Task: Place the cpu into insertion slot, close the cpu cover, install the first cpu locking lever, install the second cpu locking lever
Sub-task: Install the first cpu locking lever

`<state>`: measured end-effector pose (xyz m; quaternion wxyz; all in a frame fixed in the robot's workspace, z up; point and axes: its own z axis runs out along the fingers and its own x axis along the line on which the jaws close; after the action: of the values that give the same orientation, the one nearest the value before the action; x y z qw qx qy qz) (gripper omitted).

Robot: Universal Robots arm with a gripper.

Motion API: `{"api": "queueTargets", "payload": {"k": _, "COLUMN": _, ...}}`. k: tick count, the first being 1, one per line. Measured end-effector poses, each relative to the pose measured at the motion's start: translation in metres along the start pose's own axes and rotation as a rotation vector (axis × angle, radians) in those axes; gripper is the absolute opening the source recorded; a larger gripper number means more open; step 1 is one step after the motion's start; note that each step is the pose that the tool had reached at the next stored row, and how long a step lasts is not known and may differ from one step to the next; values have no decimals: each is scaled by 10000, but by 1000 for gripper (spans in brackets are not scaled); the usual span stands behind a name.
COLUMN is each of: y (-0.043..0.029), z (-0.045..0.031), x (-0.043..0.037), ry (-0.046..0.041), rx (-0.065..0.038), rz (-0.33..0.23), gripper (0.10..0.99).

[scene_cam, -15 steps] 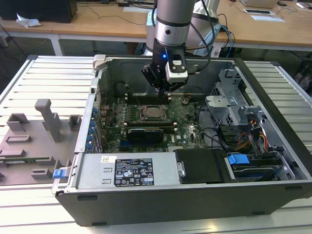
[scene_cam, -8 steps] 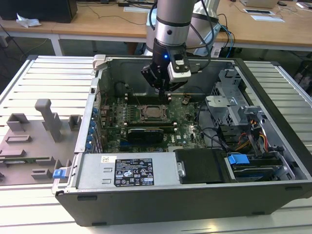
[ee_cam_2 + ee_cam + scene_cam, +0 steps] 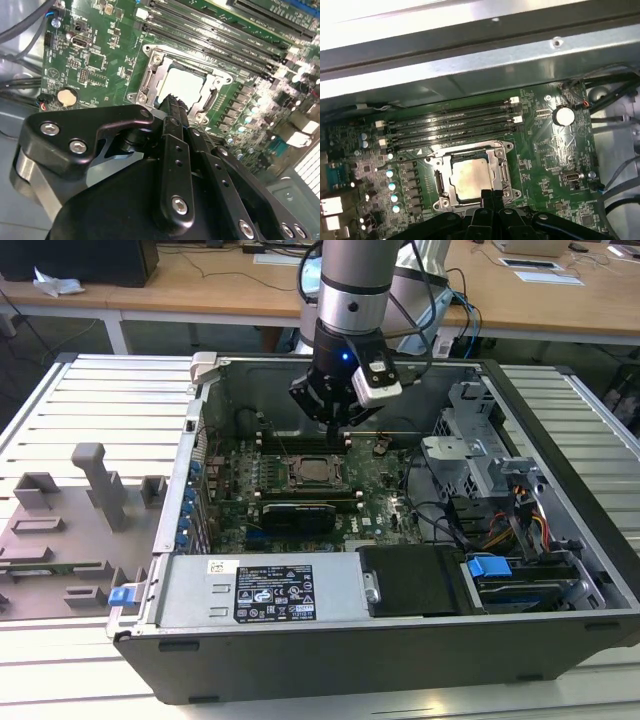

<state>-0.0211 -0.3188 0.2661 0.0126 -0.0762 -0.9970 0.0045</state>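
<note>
In the exterior view, the gripper (image 3: 335, 423) hangs inside the open computer case (image 3: 400, 650), just above the far edge of the slot (image 3: 309, 473); the case walls stand well apart from it.

In the second wrist view, the chip (image 3: 186, 84) lies flat in the slot (image 3: 150, 75), with the cover (image 3: 216, 80) down around it. The black fingers (image 3: 172, 107) look pressed together, holding nothing, right over the near rim.

In the first wrist view, memory slots (image 3: 455, 125) run just beyond the slot (image 3: 472, 172), and a coin battery (image 3: 565, 116) sits to one side.
</note>
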Motion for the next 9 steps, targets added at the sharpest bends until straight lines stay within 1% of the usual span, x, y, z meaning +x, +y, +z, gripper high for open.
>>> {"api": "queueTargets", "payload": {"k": 4, "y": 0, "z": 0, "x": 0, "ry": -8, "rx": 18, "rz": -748, "gripper": 106}}
{"api": "queueTargets", "payload": {"k": 9, "y": 0, "z": 0, "x": 0, "ry": -14, "rx": 29, "rz": -1221, "gripper": 106}}
